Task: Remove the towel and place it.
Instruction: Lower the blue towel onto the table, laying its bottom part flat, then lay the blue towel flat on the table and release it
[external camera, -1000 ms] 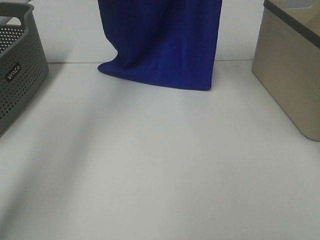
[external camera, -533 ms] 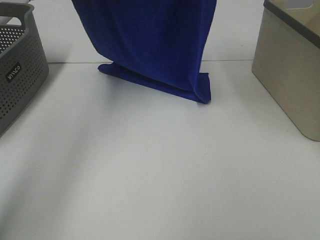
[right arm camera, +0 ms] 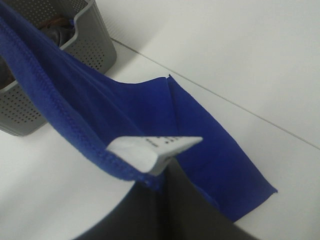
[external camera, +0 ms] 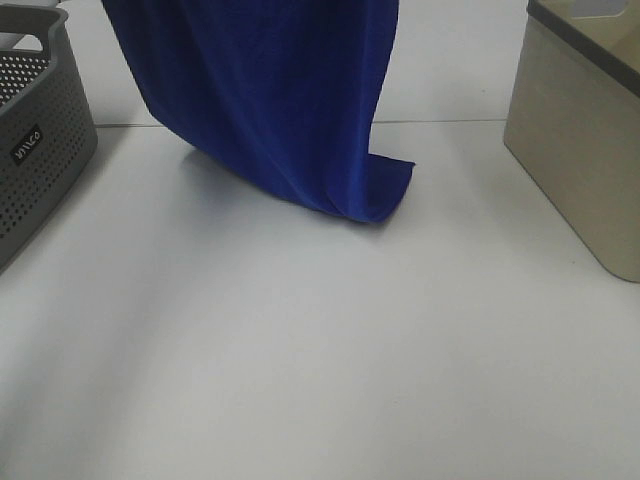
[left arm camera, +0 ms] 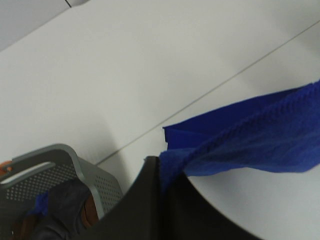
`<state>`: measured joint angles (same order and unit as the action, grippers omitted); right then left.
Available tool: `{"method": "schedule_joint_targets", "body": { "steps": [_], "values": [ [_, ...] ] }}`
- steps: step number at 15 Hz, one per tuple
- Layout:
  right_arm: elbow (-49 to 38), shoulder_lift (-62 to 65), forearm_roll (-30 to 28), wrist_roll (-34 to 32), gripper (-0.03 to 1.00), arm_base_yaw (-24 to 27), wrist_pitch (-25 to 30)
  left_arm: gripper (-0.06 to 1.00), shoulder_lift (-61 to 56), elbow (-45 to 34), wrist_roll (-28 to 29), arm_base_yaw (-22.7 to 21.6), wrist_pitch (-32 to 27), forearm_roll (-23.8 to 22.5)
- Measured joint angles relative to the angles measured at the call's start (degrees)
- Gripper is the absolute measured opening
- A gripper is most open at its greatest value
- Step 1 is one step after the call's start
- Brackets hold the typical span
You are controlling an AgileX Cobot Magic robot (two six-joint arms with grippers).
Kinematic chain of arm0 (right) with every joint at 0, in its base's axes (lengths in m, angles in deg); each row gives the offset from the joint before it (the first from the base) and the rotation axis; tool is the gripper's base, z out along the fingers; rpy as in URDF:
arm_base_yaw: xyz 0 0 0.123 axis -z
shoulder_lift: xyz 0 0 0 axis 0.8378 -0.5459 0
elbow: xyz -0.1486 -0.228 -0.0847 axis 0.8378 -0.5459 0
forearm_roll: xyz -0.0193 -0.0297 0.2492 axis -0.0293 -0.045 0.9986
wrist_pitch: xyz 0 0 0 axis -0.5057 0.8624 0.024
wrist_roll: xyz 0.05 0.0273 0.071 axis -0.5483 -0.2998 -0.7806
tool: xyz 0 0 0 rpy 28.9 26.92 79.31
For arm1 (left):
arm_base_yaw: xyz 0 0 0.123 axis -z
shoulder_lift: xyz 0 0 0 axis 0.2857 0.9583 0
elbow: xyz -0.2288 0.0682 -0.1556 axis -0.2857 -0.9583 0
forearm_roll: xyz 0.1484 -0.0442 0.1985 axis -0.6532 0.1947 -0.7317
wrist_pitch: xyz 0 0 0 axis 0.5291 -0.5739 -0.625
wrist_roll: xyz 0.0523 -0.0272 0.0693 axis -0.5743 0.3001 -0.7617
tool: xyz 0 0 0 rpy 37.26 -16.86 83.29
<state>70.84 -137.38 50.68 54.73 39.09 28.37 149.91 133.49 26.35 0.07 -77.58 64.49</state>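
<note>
my left claw (left arm camera: 161, 166) and right claw (right arm camera: 156, 175) are clamped on the top edge of the soft deep-blue rectangular towel (external camera: 270, 100). it has swung left and nearer, its hem now trailing on the far part of the white table (external camera: 300, 350), so i judge the laying-down is starting.

The deep royal-blue rectangular fabric towel (external camera: 260, 90) has swung toward the left of the high view, and its hanging sheet now slants. Its lower hem, which lay flat along the white bench (external camera: 320, 350), still lies there, hidden on the left behind the sheet. Both bottom corners still touch, the right one curled over itself.
</note>
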Motion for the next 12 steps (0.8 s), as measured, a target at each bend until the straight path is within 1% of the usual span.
{"method": "schedule_joint_targets", "body": {
  "steps": [1,2,3,5,7,9,12],
  "values": [
    [-2.5,1.1,0.7,-0.2,0.01,-0.6,0.1,0.00,-5.1,-9.1,2.6,0.0,0.0,-0.5],
    [-5.4,2.1,0.7,-0.2,0.01,-1.5,0.1,0.00,-8.0,-13.6,3.6,0.0,0.0,-0.5],
    [-7.1,2.8,0.7,-0.2,0.01,-2.2,0.1,0.00,-9.5,-15.3,4.0,0.0,-0.1,-0.5],
    [-13.2,5.6,0.5,0.1,0.01,-5.2,0.1,0.00,-14.3,-22.3,5.1,0.0,-0.2,-0.5],
    [-18.9,8.7,-1.4,0.1,0.01,-7.4,0.1,0.00,-18.6,-28.6,5.2,0.0,-0.2,0.1],
    [-25.5,12.8,-3.7,-0.1,0.01,-8.0,0.0,0.00,-22.2,-34.1,5.2,0.0,-0.2,1.4],
    [-37.7,19.8,-4.6,-0.5,0.01,-8.3,-0.3,0.00,-26.8,-40.6,5.2,0.3,-0.1,3.7]
  ]
}}
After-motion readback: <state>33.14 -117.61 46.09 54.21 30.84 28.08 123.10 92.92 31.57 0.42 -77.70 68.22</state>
